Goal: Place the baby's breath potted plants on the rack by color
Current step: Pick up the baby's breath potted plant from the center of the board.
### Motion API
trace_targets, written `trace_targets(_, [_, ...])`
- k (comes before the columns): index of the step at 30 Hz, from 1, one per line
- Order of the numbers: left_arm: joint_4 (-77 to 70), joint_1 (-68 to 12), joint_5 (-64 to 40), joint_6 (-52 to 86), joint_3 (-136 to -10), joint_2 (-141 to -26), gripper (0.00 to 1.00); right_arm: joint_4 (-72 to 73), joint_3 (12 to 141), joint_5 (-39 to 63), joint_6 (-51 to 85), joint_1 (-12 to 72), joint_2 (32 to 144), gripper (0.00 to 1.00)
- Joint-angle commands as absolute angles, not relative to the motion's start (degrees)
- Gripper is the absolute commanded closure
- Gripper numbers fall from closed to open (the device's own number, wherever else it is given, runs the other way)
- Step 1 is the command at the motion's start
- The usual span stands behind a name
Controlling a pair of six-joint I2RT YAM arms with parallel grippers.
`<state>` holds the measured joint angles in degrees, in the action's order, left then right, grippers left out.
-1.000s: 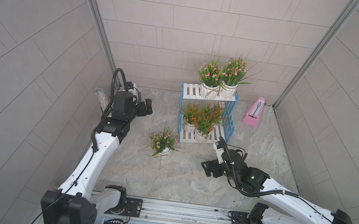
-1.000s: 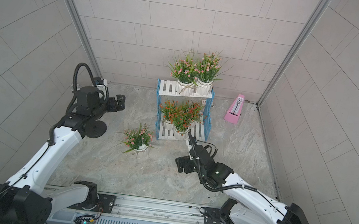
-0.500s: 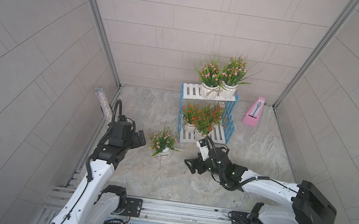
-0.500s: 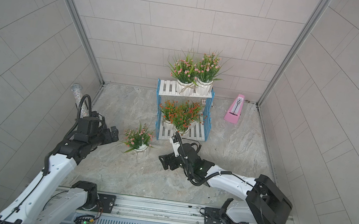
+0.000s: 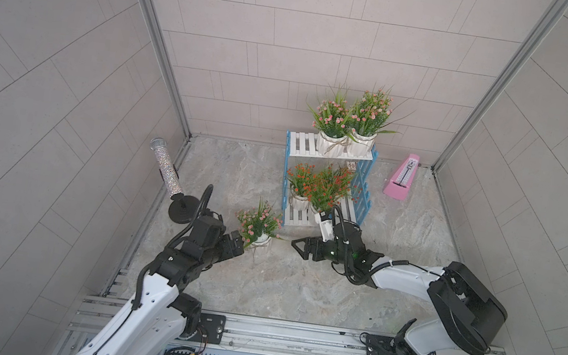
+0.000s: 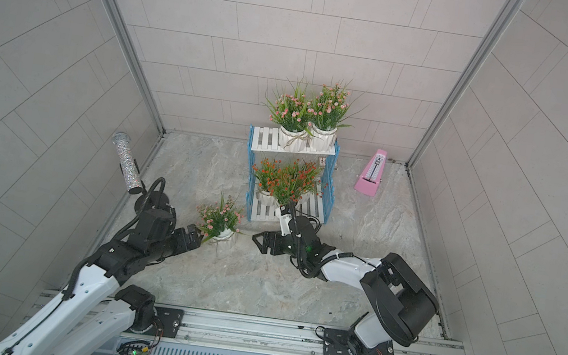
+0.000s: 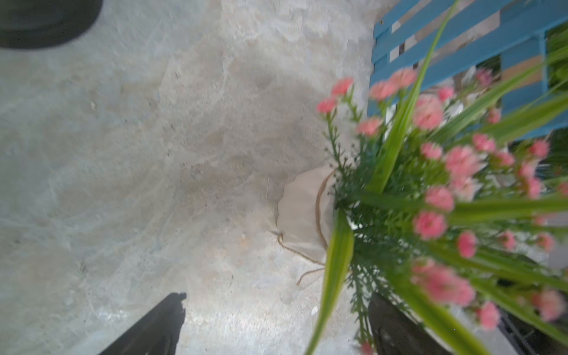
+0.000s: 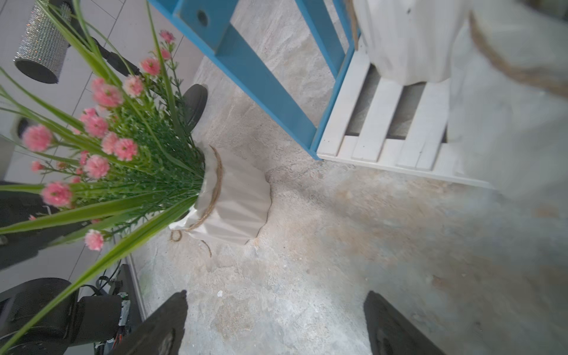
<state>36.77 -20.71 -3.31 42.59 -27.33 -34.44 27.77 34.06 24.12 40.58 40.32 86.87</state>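
Rack: blue-sided, white-slatted two-tier rack (image 5: 301, 144); pink-flowered pots (image 5: 351, 120) on top, orange-red-flowered pots (image 5: 319, 187) on the lower shelf.
Loose plant: pink-blossomed baby's breath spray in white ribbed pot (image 5: 261, 240), upright on marbled grey counter (image 5: 297, 289) beside the lower shelf.
Left fingers (image 5: 235, 242): spread wide, empty; pot just ahead, foliage over one.
Right fingers (image 5: 301, 243): spread wide, empty; near pot's opposite side, apart.

Camera layout: overhead stereo pair, two wrist cameras.
Both top views look down from above the base rail (image 5: 290, 334), rack (image 5: 301, 144) at 12 o'clock; wrist cameras, close and low, face 2 o'clock (left) and 9 o'clock (right), sharing the pink-blossomed potted plant (image 7: 302, 215) (image 8: 236, 203).
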Motion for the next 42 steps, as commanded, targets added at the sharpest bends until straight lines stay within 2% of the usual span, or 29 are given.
trace_targets(1, [39.65,-26.57,4.58,49.71,-24.05,-27.5,0.03,29.97,35.0,25.97,42.36,39.72,87.76,0.07])
trace_targets(6, [42.06,-33.94,10.19,51.35,-20.18,-16.64,0.03,30.49,34.29,26.41,42.28,39.08,88.39,0.07])
trace_targets(10, [38.72,-36.09,9.77,49.16,-17.18,-16.21,0.02,31.02,33.9,27.01,42.39,38.33,88.85,0.07])
trace_targets(15, [30.92,-40.26,11.55,45.42,-17.49,-25.07,0.02,30.44,33.66,27.59,42.05,37.28,88.46,0.07])
trace_targets(25, [13.62,-54.99,20.41,35.69,-24.34,-50.97,0.01,31.11,32.88,28.72,41.42,36.06,88.09,0.07])
trace_targets(31, [6.91,-55.72,27.69,36.21,-23.85,-55.52,0.0,32.17,31.44,29.27,41.24,35.36,86.78,0.07])
trace_targets(42, [3.58,-55.71,40.06,41.04,-23.63,-61.54,0.0,32.36,29.74,28.99,40.41,35.02,84.46,0.05])
